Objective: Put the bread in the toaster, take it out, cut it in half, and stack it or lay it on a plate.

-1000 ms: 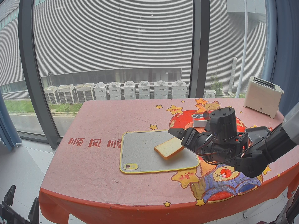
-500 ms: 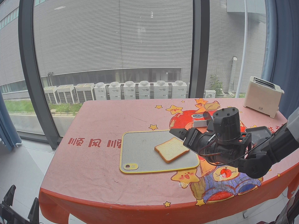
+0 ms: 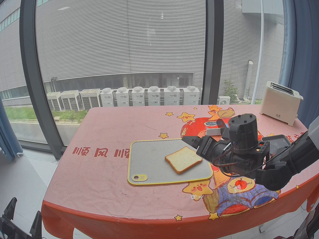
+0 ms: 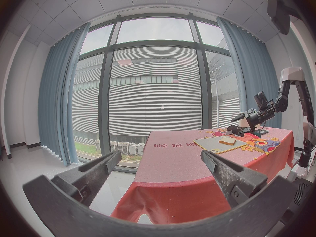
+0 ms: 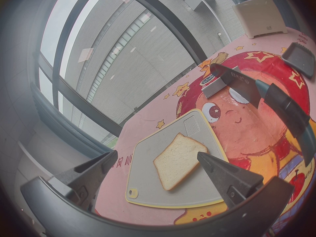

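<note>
Bread (image 3: 183, 159): one slice, whole and uncut. Lies flat on the cutting board (image 3: 149, 165), in the board's 3 o'clock half, one corner close to the board's 3 o'clock edge. Touches nothing but the board.

Right arm (image 3: 285, 166): stretches over the desk (image 3: 109, 123) from its 4 o'clock edge, forearm low and near level, wrist bent so the jaws aim toward 9 o'clock. Right jaws: held above the desk at the bread's 3 o'clock, just beside the slice and clear of it. Fingers (image 5: 227, 178) spread wide, nothing gripped. Seen from the right wrist camera, the slice sits between the two fingers and beneath them.

Left jaws: well off the desk's 8 o'clock corner, aimed across at it. Fingers (image 4: 230, 176) spread wide, nothing held.

Counted:
- One slice of bread.
- One cutting board.
- One knife (image 5: 238, 81), dark blade propped on one grey holder (image 5: 214, 87), at the bread's 1 o'clock, just past the board's corner.
- One dark square plate (image 3: 275, 142) at the bread's 3 o'clock, beyond the right arm, near the desk's 3 o'clock edge.
- One toaster (image 3: 280, 103), upright at the desk's 1 o'clock corner, well apart from the bread.
</note>
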Controlling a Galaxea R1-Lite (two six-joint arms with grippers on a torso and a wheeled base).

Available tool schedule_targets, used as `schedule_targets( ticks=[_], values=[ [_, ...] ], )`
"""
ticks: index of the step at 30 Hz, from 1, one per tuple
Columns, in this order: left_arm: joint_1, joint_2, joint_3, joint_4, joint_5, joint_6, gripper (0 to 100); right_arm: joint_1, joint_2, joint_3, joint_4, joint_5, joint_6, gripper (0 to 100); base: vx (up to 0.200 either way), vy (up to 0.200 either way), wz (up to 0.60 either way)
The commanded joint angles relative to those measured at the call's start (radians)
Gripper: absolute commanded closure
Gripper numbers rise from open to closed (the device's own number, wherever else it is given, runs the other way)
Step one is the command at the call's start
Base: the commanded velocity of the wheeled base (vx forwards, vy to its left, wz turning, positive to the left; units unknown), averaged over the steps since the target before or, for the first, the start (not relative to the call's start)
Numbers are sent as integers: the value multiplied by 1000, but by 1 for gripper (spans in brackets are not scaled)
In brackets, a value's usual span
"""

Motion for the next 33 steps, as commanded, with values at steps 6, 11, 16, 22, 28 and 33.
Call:
schedule_targets(
  ticks=[6,11,16,22,28,33],
  values=[
    [0,-16,18,0,0,0,0,24,-29,34,-13,-18,-102,0,0,0,0],
    [0,-16,18,0,0,0,0,38,-31,71,-30,-55,-233,0,0,0,0],
    [0,-16,18,0,0,2,0,40,-29,106,-79,-58,-290,0,0,0,0],
    [0,-16,18,0,0,0,0,40,-21,201,-231,-58,-443,0,0,0,0],
    [0,-16,18,0,0,0,0,38,-21,264,-357,-59,-549,0,0,0,0],
    [0,-16,18,0,0,0,0,32,-31,278,-377,-62,-586,0,0,0,0]
  ],
)
